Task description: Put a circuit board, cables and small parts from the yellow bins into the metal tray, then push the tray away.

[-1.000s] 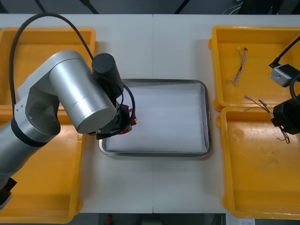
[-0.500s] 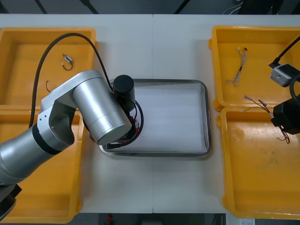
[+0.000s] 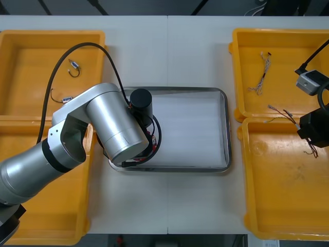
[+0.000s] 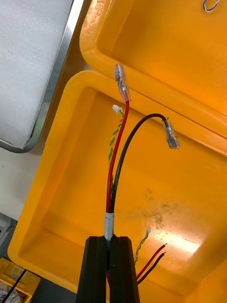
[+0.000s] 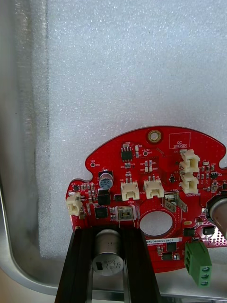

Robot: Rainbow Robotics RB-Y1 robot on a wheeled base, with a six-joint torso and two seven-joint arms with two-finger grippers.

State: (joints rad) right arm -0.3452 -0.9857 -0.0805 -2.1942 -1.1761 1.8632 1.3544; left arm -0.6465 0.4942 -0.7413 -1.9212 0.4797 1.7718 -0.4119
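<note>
I counted four yellow bins, one metal tray and one red circuit board; my left gripper was clamped on the board's metal cylinder, close to the tray's left wall, with open white lining beyond; my right gripper pinched one red-and-black cable over the near right bin.

The pale counter lies under soft, even light; a thin seam runs straight from its far edge toward the near one; beyond the far edge the floor is dim, almost black, and a dark strip borders the near edge too.
</note>
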